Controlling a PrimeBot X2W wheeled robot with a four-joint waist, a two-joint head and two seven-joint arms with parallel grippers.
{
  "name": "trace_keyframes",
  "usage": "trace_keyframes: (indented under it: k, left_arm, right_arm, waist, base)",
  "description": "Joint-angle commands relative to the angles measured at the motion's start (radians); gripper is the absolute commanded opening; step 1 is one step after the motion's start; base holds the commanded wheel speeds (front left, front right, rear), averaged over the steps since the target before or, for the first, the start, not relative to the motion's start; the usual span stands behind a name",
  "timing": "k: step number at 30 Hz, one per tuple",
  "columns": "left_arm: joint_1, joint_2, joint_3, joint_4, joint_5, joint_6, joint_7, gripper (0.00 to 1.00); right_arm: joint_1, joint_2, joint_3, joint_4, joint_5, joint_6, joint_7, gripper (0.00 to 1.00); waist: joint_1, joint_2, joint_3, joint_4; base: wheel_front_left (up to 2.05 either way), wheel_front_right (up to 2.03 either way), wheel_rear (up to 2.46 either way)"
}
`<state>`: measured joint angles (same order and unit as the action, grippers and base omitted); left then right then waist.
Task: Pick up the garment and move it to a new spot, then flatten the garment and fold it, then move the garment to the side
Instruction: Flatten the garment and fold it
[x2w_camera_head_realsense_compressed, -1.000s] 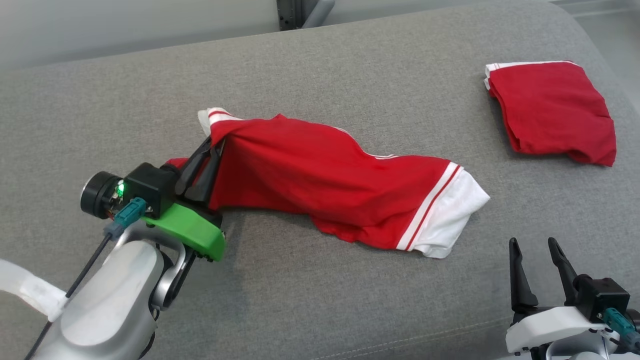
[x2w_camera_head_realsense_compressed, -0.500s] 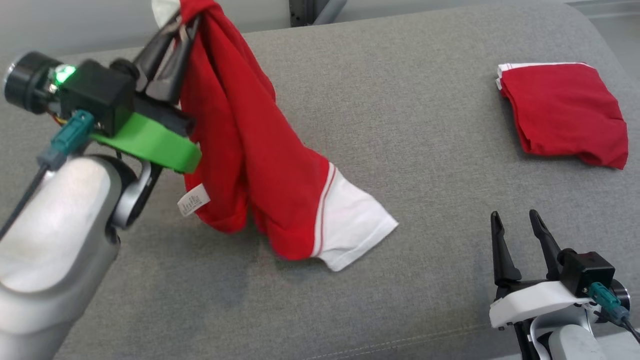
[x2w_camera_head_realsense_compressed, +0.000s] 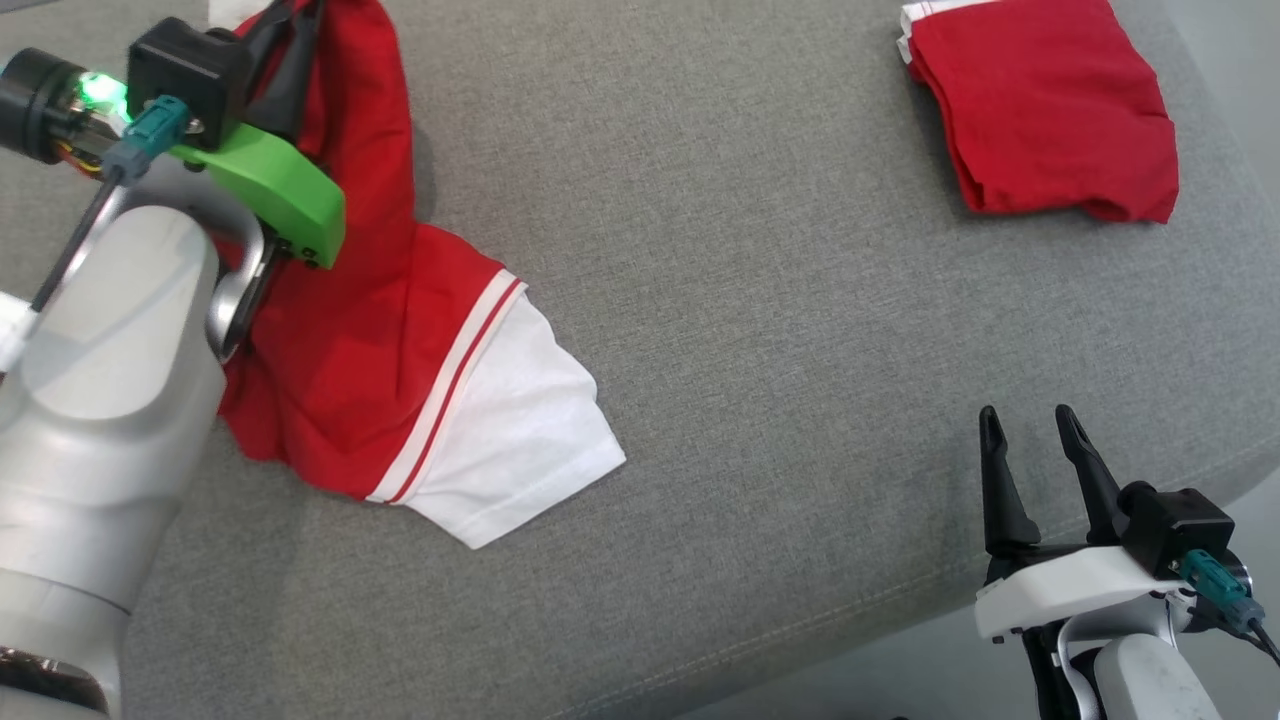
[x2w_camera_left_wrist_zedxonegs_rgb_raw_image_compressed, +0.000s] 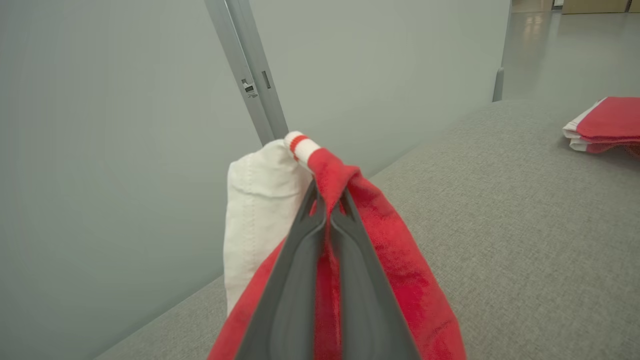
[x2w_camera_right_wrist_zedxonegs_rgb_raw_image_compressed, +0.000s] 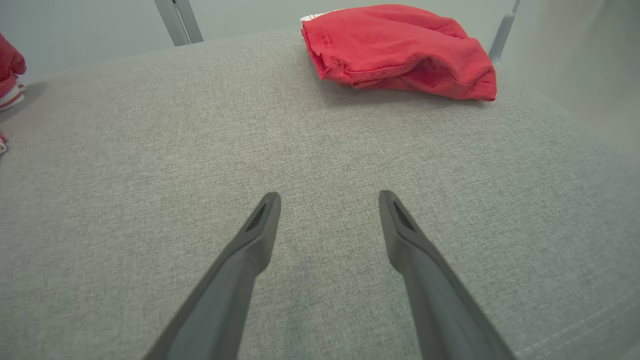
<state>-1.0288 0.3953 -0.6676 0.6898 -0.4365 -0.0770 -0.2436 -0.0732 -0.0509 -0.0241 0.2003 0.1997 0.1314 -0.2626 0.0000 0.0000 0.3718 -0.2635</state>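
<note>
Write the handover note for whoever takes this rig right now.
Left gripper: shut on one end of the red garment, holding it raised.
Right gripper: open, nothing in it, over the near right edge of the grey cushion.
Garment: hangs from the left fingers; its white-banded end looks to lie on the cushion. A folded red garment lies far right.
Done: the grasp and lift.
Left: set it down in a new spot, flatten, fold, move aside.

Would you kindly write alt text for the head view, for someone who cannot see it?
The left gripper, shut on one end of a red garment with white trim, holds it up at upper left; the rest drapes onto a grey cushion. A folded red garment lies at upper right, and the open right gripper hovers at lower right.
</note>
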Motion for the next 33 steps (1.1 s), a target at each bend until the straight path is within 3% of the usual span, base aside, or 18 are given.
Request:
trace_keyframes:
  k: [1,2,7,11,24,33]
  left_arm:
    - [-0.023,-0.019,-0.007,0.03,0.009,-0.009,-0.011,0.61]
    - [-0.032,-0.035,-0.015,0.049,0.017,-0.014,-0.016,1.0]
    - [-0.043,-0.093,0.005,0.065,0.041,-0.017,-0.022,1.0]
    - [0.039,-0.101,0.038,0.015,0.046,-0.007,-0.021,1.0]
    - [0.453,-0.019,0.145,-0.143,-0.019,0.09,-0.022,1.0]
    - [0.526,0.013,0.157,-0.128,-0.035,0.1,-0.02,1.0]
  right_arm:
    - [-0.023,0.001,0.005,-0.002,0.005,-0.002,-0.003,1.0]
    - [-0.027,0.0,0.009,-0.002,0.005,-0.002,-0.003,1.0]
    - [-0.049,0.0,0.01,-0.007,0.009,-0.002,-0.003,1.0]
    - [-0.037,-0.001,-0.011,0.001,0.002,-0.002,-0.003,1.0]
    - [0.041,-0.001,-0.053,0.011,-0.007,-0.002,-0.003,1.0]
    - [0.032,-0.001,-0.058,0.003,-0.018,-0.002,-0.003,1.0]
  waist:
    - [0.0,0.0,0.076,-0.06]
    - [0.0,0.0,0.077,-0.056]
    - [0.0,0.0,0.068,-0.026]
    - [0.0,0.0,0.036,0.011]
    - [0.0,0.0,-0.1,0.109]
    - [0.0,0.0,-0.08,0.13]
  base:
    - [0.0,0.0,0.0]
    - [0.0,0.0,0.0]
    - [0.0,0.0,0.0]
    - [0.0,0.0,0.0]
    - [0.0,0.0,0.0]
    - [0.0,0.0,0.0]
